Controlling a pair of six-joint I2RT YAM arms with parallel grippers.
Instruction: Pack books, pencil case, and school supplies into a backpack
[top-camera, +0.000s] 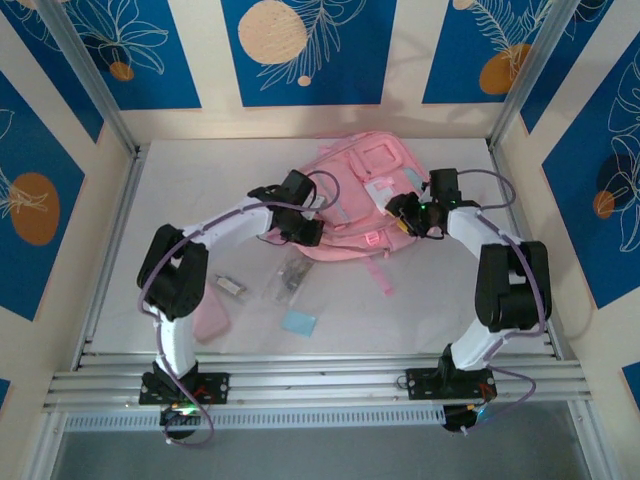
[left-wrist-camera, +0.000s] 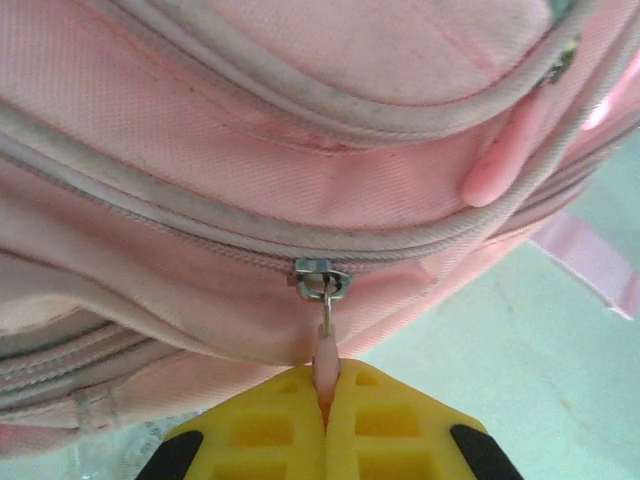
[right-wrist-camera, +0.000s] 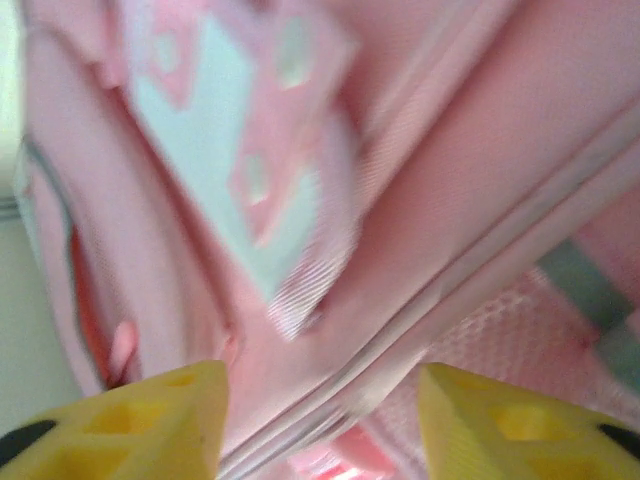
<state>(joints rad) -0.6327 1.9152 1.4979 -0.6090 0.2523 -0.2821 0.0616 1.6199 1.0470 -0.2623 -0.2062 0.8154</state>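
Left gripper: jaws closed on the pink zipper pull, which is pinched between the yellow fingertips. The pull is hung from the metal zipper slider, seated on a zip line of the backpack. A second pink pull tab is seen on a higher zip line, toward the right. From above, the left gripper is placed at the backpack's near-left edge.

Right gripper: fingers about half open, nothing gripped. Backpack fabric and a zip seam are seen between the fingers; contact cannot be told, view is blurred. The light-blue patch is seen just beyond. From above, the right gripper is set at the backpack's right side.

Backpack is laid flat at the far middle of the table, one strap trailing toward the near edge.

On the table, near-left of the backpack:
- clear bag
- small clip-like piece, to the bag's left
- light-blue pad, closer to the near edge
- pencil case, toward the left edge, partly covered by the left arm

All four are apart from the backpack.
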